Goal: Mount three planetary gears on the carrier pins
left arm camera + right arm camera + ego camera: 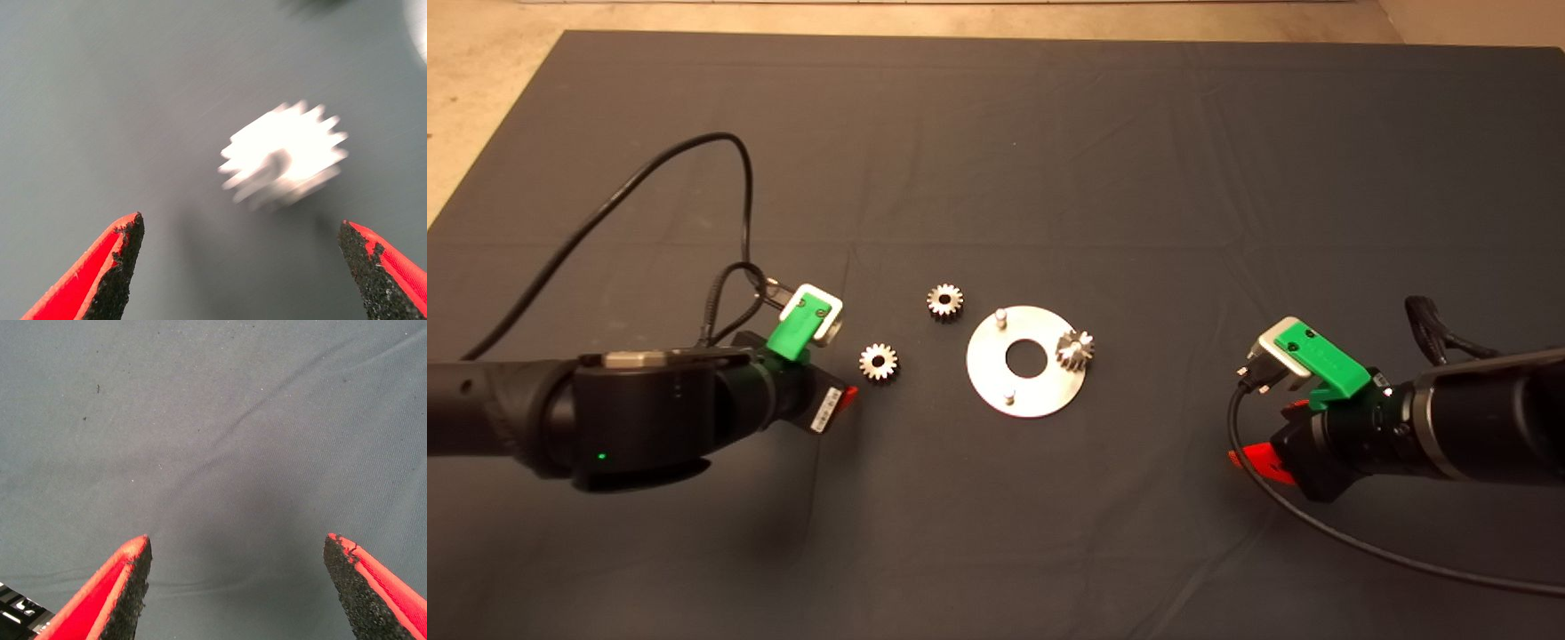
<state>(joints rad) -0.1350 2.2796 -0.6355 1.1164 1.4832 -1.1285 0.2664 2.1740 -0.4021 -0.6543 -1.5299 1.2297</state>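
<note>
The left gripper [240, 267] is hovering wide open near a loose gear [879, 362], which looks small, stiff and slippery, best pinched across its teeth.

Both arms [507, 400] are black and round, each ending in a green bracket [793, 331] with two small screws and a silvery camera block. The left arm has a small green light [601, 457] and a white label. Thin black cables [605, 213] loop from both wrists. The fingers [100, 273] are red with rough black pads
</note>
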